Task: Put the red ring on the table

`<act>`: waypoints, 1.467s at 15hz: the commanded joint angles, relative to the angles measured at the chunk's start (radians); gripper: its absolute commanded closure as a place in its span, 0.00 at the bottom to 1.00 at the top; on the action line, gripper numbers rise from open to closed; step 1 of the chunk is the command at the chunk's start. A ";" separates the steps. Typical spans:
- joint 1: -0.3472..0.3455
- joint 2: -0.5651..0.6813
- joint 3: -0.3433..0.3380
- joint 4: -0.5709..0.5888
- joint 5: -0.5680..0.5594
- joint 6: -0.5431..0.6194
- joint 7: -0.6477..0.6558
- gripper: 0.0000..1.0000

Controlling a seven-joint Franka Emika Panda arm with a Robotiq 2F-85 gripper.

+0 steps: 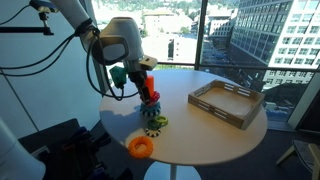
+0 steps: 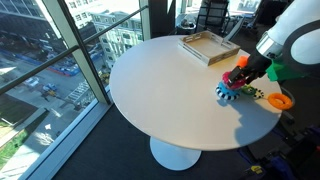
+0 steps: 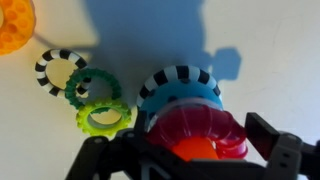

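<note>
The red ring (image 3: pixel 195 128) sits at the top of the stacking toy, around the orange-red peg (image 3: pixel 193 151), above a blue ring (image 3: pixel 182 98) and a black-and-white striped one. My gripper (image 3: pixel 192 148) is straight over the stack, with a finger on each side of the red ring, which looks slightly tilted. In both exterior views the gripper (image 1: pixel 146 86) (image 2: pixel 244 72) is down on the stack (image 1: pixel 151 102) (image 2: pixel 228 90), which stands on the round pale table (image 1: pixel 205 130) (image 2: pixel 170 95). The red ring (image 1: pixel 148 88) clearly shows there.
Loose rings lie on the table beside the stack: an orange ring (image 3: pixel 12 24) (image 1: pixel 140 147) (image 2: pixel 280 101), a black-and-white one (image 3: pixel 59 70), a dark green one (image 3: pixel 92 87) and a lime one (image 3: pixel 103 118). A rectangular wooden tray (image 1: pixel 228 103) (image 2: pixel 208 46) stands farther off.
</note>
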 commanded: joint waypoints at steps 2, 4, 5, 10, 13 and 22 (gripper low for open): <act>0.005 0.007 -0.005 0.010 -0.017 0.030 0.029 0.32; 0.005 -0.004 -0.003 0.006 -0.004 0.024 0.019 0.35; 0.005 -0.011 -0.002 0.002 0.001 0.019 0.016 0.35; 0.005 -0.069 0.003 -0.015 0.028 -0.010 -0.001 0.35; 0.007 -0.128 0.004 -0.025 0.056 -0.038 -0.014 0.35; 0.020 -0.311 -0.004 -0.022 0.099 -0.125 -0.014 0.35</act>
